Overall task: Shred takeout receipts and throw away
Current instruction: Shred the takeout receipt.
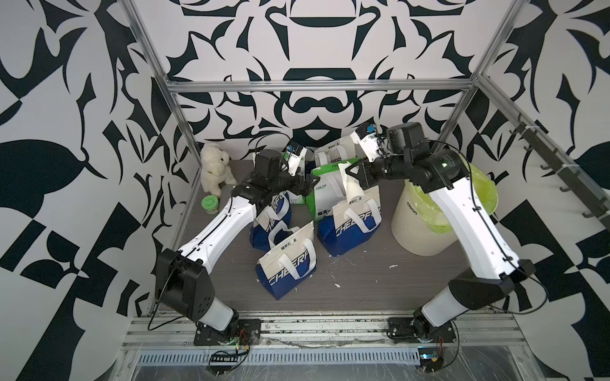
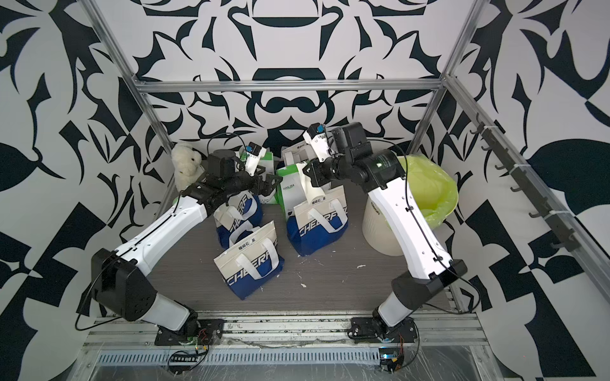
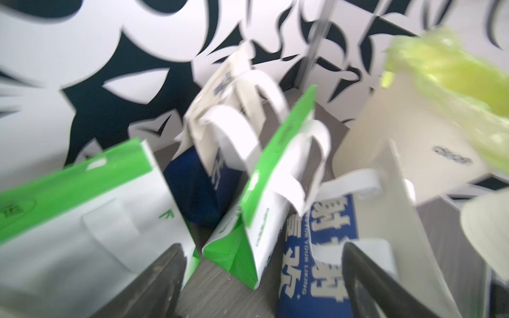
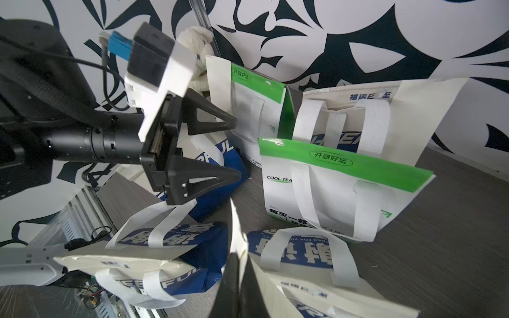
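The right end effector is pinched shut on the top edge of one takeout receipt, a cream slip that hangs from its tips toward 6 o'clock in both top views; the slip's lower end curls just above the mouth of a blue-and-white bag standing at the middle of the desk, and whether paper and bag touch I cannot tell; in the right wrist view the receipt shows almost edge-on, rising straight out of the closed dark tips; the left end effector sits at 9 o'clock from the receipt, near it but apart, tips pointing toward 3 o'clock at the slip; its fingers stand wide apart with nothing between them; a green-and-white bag stands behind the gap between the two end effectors; the cream bin with its yellow-green liner stands at 3 o'clock on the desk, well to the right of the receipt, under the right arm; small white scraps lie on the bare desk toward 6 o'clock.
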